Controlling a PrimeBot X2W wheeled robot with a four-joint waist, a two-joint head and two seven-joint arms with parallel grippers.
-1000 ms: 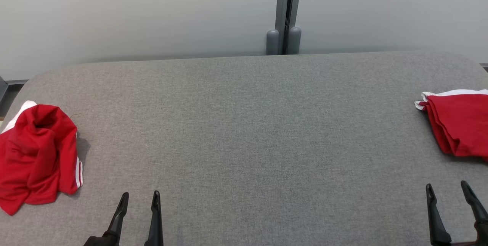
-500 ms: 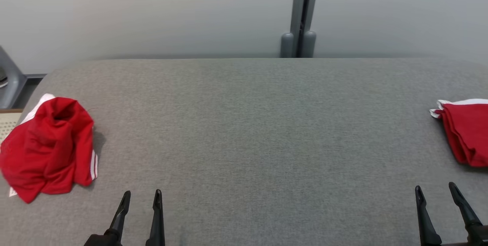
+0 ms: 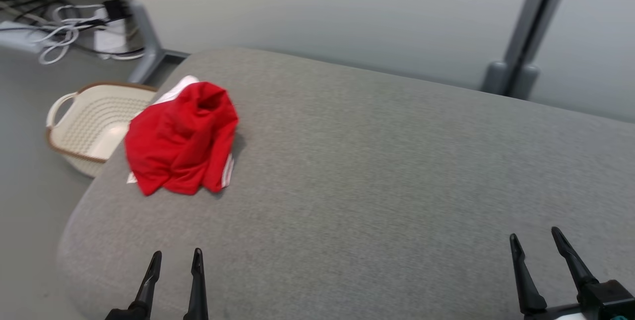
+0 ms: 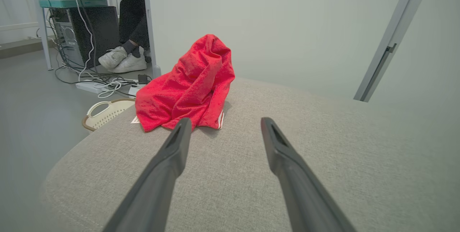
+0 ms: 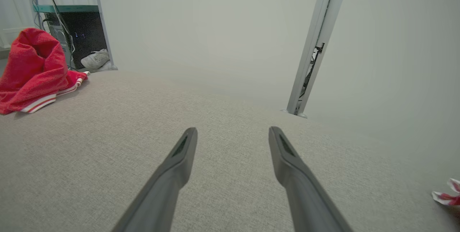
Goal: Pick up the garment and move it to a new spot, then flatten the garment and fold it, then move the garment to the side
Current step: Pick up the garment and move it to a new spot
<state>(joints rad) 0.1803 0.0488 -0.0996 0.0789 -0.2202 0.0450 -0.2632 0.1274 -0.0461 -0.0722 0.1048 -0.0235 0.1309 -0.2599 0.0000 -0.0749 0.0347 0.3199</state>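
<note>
— Over the near left of the tabletop [image 3: 377,176], left claw [image 3: 177,252]: the two dark fingers are parted by a moderate gap, gripping nothing and touching nothing.
— Right claw?
— Right claw [image 3: 534,233] is the same, spread just as wide and empty, over the near right of the tabletop.
— Arm pose?
— Both sets of fingers point away from the body across the grey fabric surface. Each wrist view shows them running low and nearly level over it. The left pair is aimed toward the garment [image 3: 181,139]; the right pair is aimed at bare fabric, with a grey post [image 3: 526,37] beyond.
— Garment, where?
— Far left corner of the tabletop. It is a red crumpled heap peaked at the top, with white stripes showing at the hem on its near right side. It sits ahead of the left claw, with bare fabric between them, and well apart from the right claw.
— Surroundings?
— A cream laundry basket [image 3: 106,86] with a brown rim stands on the floor just beside that corner. Past it lie white cables [image 3: 64,32]. The left wrist view adds a black computer tower [image 4: 86,34] and a person's white shoes [image 4: 122,59] under a desk.
— Anything else?
— At the right wrist view's lower right edge there is a red-and-white scrap [image 5: 447,196]; I cannot tell what it is.
</note>
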